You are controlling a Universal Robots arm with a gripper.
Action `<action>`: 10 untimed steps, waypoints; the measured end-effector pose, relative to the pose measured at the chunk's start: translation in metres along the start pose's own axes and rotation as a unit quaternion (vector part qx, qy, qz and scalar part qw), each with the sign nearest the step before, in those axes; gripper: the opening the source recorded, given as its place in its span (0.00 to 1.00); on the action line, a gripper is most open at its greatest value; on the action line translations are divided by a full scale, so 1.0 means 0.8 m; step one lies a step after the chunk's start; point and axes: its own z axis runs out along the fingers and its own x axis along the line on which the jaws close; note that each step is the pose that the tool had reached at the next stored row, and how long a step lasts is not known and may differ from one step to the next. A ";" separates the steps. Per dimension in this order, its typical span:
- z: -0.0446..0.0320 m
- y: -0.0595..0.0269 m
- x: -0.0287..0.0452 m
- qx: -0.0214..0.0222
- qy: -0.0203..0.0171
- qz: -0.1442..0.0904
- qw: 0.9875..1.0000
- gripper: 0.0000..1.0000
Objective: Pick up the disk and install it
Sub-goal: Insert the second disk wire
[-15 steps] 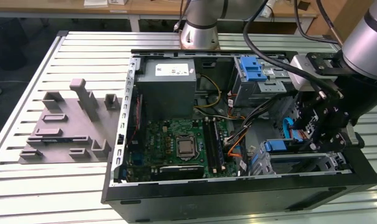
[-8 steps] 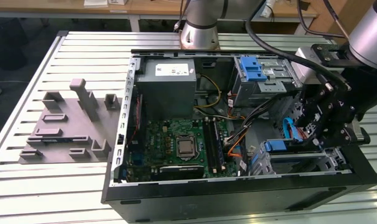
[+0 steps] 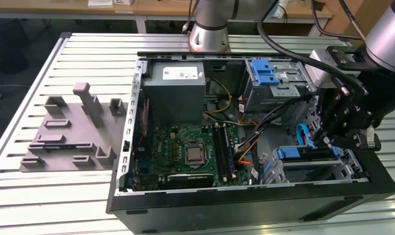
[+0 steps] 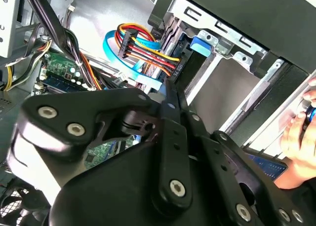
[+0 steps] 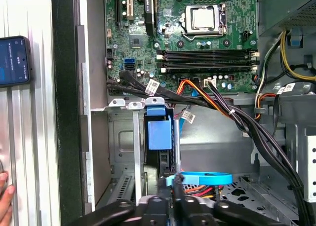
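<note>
The disk [image 3: 307,153] with its bright blue frame sits edge-up in the lower drive cage at the front corner of the open computer case [image 3: 249,203], on the exterior view's right. In the first wrist view the disk's blue tab [image 5: 159,132] stands in the cage slot, with the dark drive body below it. My gripper [image 3: 329,142] hangs just above that bay. Its black fingers meet in a narrow tip right by the disk's end in both wrist views [image 5: 175,185] [image 4: 170,93], with nothing seen between them. A looped blue data cable [image 5: 202,177] crosses at the tip.
Inside the case are a green motherboard [image 3: 191,152], a big grey box [image 3: 177,93], and a silver cage with a blue latch [image 3: 269,76]. Bundled cables [image 4: 138,43] run past the bay. A grey fixture [image 3: 73,127] lies on the slatted table. A person's hand [image 4: 301,137] and a phone [image 5: 14,60] are beside the case.
</note>
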 end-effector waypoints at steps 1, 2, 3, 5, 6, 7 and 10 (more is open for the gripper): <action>0.0000 0.000 0.0000 0.000 0.000 0.000 1.000 0.21; 0.0001 0.000 0.0000 0.000 0.000 0.000 1.000 0.15; 0.0001 0.000 0.0000 0.000 0.000 0.000 1.000 0.15; 0.0001 0.000 0.0000 0.000 0.000 0.000 1.000 0.15; 0.0002 0.000 0.0000 0.000 0.000 0.000 1.000 0.15; 0.0002 0.000 0.0000 0.000 0.000 0.000 1.000 0.15; 0.0002 0.000 0.0000 0.000 0.000 0.000 1.000 0.15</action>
